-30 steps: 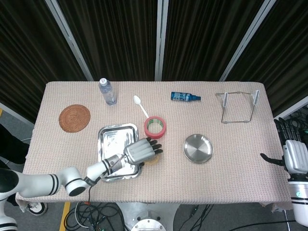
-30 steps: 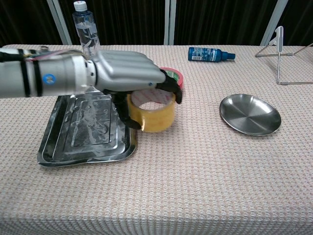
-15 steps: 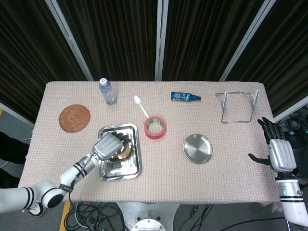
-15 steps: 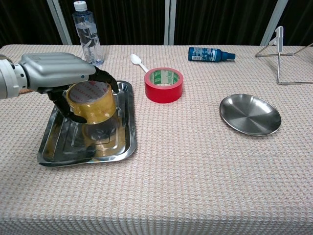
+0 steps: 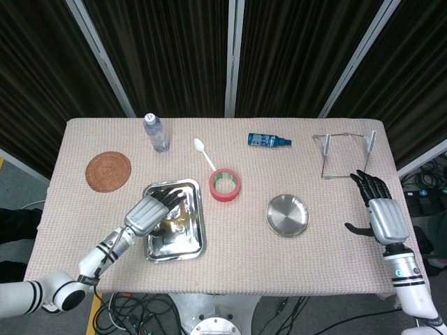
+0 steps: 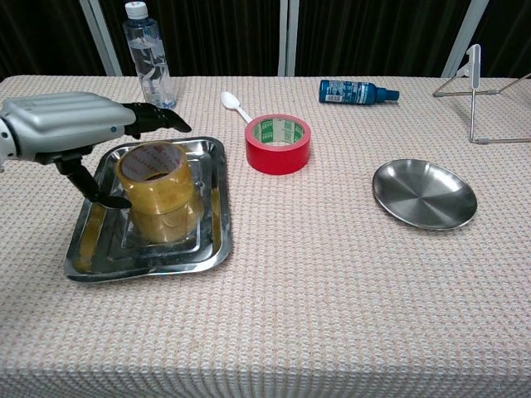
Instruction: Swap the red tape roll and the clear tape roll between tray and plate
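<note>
Resting flat in the steel tray [image 6: 211, 217], at the near left of the bench [image 6: 332, 315], the clear tape roll [image 6: 158, 189]: amber-tinted, glossy, a thick hollow ring. Hovering just over and left of it, the left hand [image 6: 70, 133], fingers spread, thumb hanging beside the roll, nothing held. Judged as half a swap done, with the release step in hand. Lying empty at the near right, the round plate [image 6: 424, 195], shallow, brushed metal, smooth-rimmed. Poised over the bench's right side, the right hand [image 5: 384, 216], fingers splayed, holding nothing. Sitting farther back, between tray and plate but on bare woven cloth, the red tape roll [image 6: 278, 143], matte red outside, green-printed core. Calling next for a grasp on that red ring across its width, then a carry rightward onto the plate, probably by the right hand.
</note>
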Tool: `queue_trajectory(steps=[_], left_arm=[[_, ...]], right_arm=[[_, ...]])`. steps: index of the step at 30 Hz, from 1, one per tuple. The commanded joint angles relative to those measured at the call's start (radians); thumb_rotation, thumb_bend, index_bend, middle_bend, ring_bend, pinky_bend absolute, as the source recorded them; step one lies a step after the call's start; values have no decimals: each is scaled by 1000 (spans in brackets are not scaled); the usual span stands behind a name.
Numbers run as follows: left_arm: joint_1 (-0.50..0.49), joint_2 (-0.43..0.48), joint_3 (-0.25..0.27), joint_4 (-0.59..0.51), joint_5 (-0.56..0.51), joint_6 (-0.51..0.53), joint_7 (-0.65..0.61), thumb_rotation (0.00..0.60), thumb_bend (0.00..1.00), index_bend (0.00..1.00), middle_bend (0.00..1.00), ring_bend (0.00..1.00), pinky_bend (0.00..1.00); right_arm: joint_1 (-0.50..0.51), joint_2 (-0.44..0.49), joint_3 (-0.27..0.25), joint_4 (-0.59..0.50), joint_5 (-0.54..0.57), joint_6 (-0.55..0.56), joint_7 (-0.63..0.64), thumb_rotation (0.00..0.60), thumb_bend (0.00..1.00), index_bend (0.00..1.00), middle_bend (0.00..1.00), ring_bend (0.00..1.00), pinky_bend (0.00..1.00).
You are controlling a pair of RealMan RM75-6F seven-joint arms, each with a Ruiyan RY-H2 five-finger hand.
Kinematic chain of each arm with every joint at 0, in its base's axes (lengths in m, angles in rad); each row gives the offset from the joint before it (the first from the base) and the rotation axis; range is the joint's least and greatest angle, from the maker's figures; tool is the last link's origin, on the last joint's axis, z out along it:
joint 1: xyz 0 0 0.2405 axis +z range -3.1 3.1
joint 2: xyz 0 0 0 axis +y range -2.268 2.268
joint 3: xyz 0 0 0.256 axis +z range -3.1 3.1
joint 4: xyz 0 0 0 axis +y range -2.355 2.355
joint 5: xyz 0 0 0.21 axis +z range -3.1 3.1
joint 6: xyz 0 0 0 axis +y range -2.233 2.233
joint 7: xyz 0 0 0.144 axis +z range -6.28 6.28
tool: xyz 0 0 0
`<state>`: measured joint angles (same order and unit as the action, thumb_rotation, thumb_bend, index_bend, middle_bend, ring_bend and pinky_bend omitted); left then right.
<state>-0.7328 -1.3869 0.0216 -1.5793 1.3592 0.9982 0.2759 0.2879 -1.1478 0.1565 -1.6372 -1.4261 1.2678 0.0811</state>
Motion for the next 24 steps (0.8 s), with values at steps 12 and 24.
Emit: queue_trajectory(steps=[12, 24], left_arm=[[376, 51, 42, 26, 7, 508, -12, 600, 154, 54, 0, 0, 176], [540, 61, 96, 132, 65, 569, -240, 600, 148, 54, 4, 0, 175]], right_arm=[[353, -153, 89, -34, 168, -371, -439, 600, 0, 0, 0, 0, 0], [638, -416, 116, 164, 529, -496, -748, 600, 0, 0, 0, 0, 0]])
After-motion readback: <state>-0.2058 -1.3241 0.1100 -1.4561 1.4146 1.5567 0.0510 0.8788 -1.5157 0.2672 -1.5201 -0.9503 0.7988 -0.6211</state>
